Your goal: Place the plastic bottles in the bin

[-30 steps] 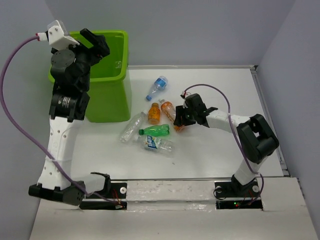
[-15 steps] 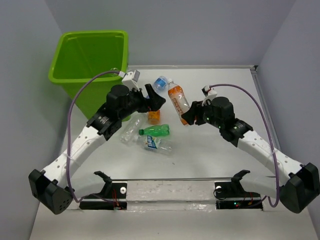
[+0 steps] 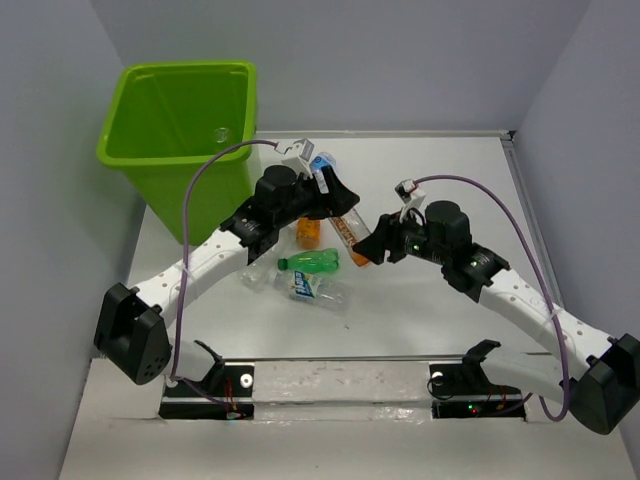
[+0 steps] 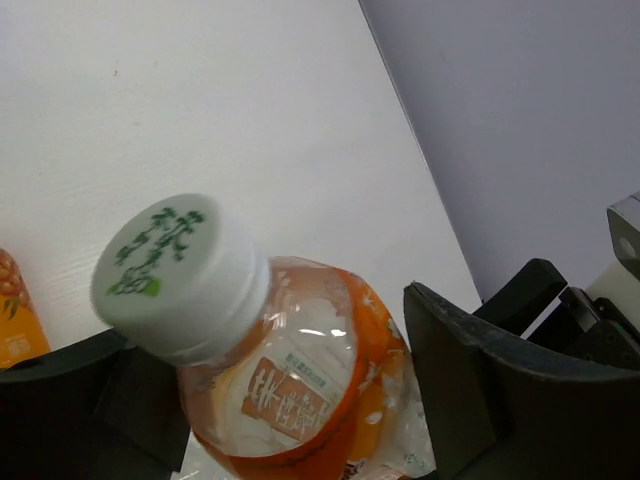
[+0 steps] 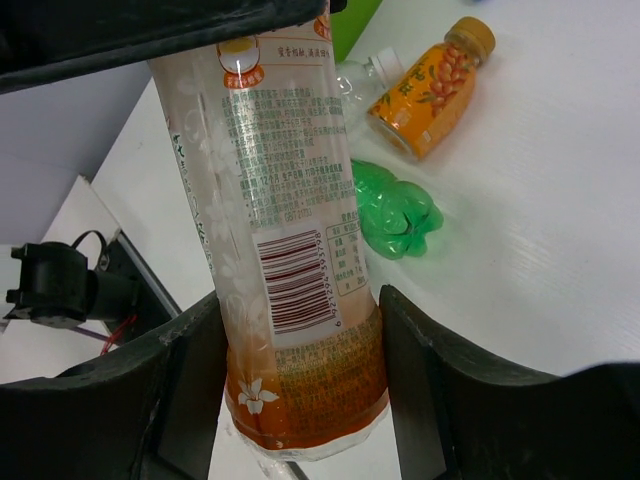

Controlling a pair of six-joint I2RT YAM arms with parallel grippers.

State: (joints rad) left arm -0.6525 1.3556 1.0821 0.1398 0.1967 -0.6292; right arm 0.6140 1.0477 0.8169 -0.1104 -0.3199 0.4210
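My right gripper [image 3: 366, 250] [image 5: 300, 335] is shut on the base of an orange bottle [image 3: 349, 229] [image 5: 280, 200] and holds it tilted above the table. My left gripper [image 3: 338, 198] [image 4: 300, 400] is open, its jaws standing around that bottle's upper part [image 4: 300, 380] below the white cap; a gap shows beside one finger. A second orange bottle [image 3: 310, 232] [image 5: 432, 85], a green one [image 3: 310, 262] [image 5: 395, 210] and two clear ones [image 3: 318, 289] [image 3: 258, 262] lie on the table. A blue-capped bottle [image 3: 321, 163] is partly hidden behind the left gripper. The lime-green bin [image 3: 185, 75] stands far left.
Something small and clear glints inside the bin [image 3: 220, 133]. Grey walls close in the table at the back and both sides. The right arm's purple cable [image 3: 500, 205] loops above the right half of the table. The arm bases sit at the near edge.
The left arm swung down from over the bin to the table's middle. The right gripper lifted the orange bottle. The left jaws now stand around its top.
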